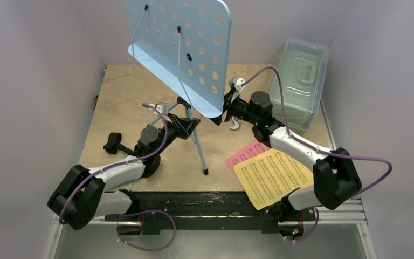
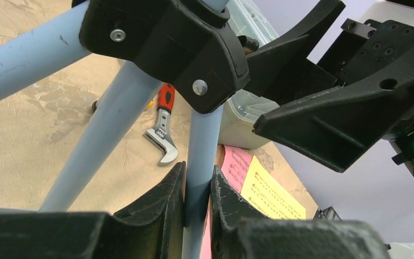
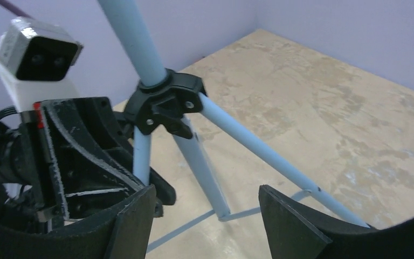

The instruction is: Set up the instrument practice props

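Left pincer is shut narrow on one light blue tube of the music stand, just below the black hub where the tripod legs meet; the tube runs straight up out of its jaws. Right pincer stands wide and empty, level with that hub and just beside it, the legs showing beyond its gap, not inside it.

The step in hand looks to be standing the stand squarely on the table. To do it well, the left grip must be firm and free of twist, since the big perforated desk above both pincers tilts and could pull the whole thing over. The right jaws should come square round a tube before closing, not catch the hub's edge. Neither should let go until all feet sit flat; only one foot shows clearly from above, so the others I cannot judge.

Yellow page and pink page lie flat on the table on the near side of the right pincer, beside its arm, yellow overlapping pink, well apart from the desk they are presumably meant for
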### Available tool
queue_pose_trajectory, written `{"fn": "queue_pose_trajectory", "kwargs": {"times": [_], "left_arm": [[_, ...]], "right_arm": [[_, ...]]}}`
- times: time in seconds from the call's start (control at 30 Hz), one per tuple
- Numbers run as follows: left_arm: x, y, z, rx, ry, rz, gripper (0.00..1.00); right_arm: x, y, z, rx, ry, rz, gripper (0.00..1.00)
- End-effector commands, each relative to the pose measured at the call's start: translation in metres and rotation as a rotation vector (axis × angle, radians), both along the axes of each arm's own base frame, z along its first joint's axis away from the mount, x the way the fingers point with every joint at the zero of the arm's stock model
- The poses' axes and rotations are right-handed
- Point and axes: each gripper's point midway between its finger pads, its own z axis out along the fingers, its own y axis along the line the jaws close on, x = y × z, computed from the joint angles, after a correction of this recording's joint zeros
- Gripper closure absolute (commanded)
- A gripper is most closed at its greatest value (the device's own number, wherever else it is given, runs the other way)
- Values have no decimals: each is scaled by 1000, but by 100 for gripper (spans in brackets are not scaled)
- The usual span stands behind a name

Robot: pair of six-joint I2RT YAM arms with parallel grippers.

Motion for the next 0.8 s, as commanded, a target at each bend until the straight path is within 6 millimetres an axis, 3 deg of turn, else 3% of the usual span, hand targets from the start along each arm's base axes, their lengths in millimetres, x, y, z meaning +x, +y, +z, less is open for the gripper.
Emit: {"fn": "queue_pose_trajectory", "kwargs": {"times": [0.0,0.47,0.77], "left_arm": [[-23,14,-99,128,332,11,100],[-22,13,-98,126,340,11,100],[-21,13,-95,120,338,13,100]], "right_arm": [[-11,22,49,48,-166,165,27],[8,44,58,161,-16,181,42],[13,54,47,172,99,173,59]]}}
